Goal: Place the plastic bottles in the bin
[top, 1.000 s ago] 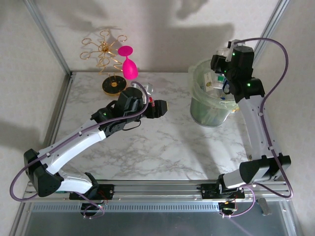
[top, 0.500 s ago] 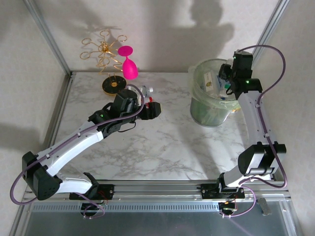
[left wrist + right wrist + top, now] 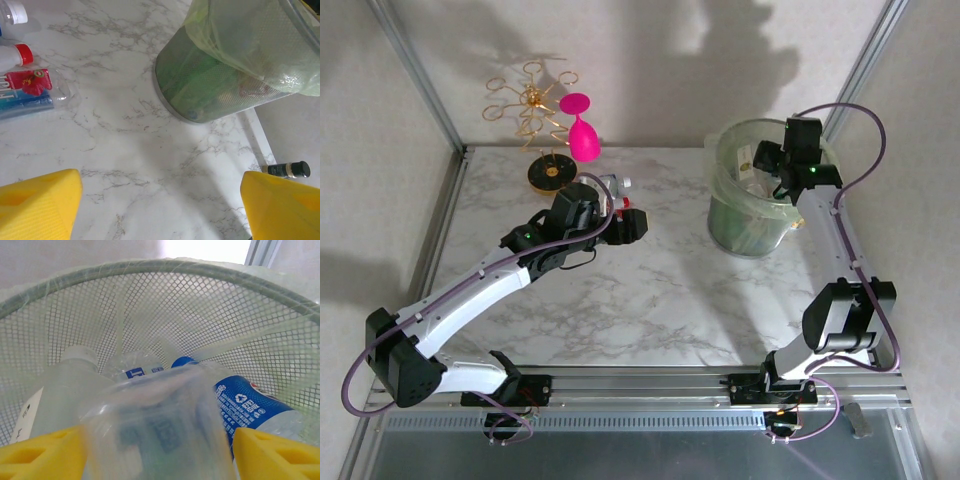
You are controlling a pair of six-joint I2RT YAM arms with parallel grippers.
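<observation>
While my left gripper (image 3: 160, 202) hangs open above the marble table (image 3: 650, 290) with nothing between its fingers, loose plastic bottles (image 3: 27, 90) lie on the table near it. Farther right stands the bin (image 3: 745, 225), and my right gripper (image 3: 159, 452) is over it. A blurred clear bottle (image 3: 155, 425) sits between its spread fingers; I cannot tell whether they grip it. A blue-labelled bottle (image 3: 250, 407) lies inside the bin.

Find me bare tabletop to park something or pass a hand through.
Free: the marble between the left gripper and the bin, and the near strip ahead of the arm bases. Crowded: far-left area with gold rack, pink glass, bottles; bin interior.
</observation>
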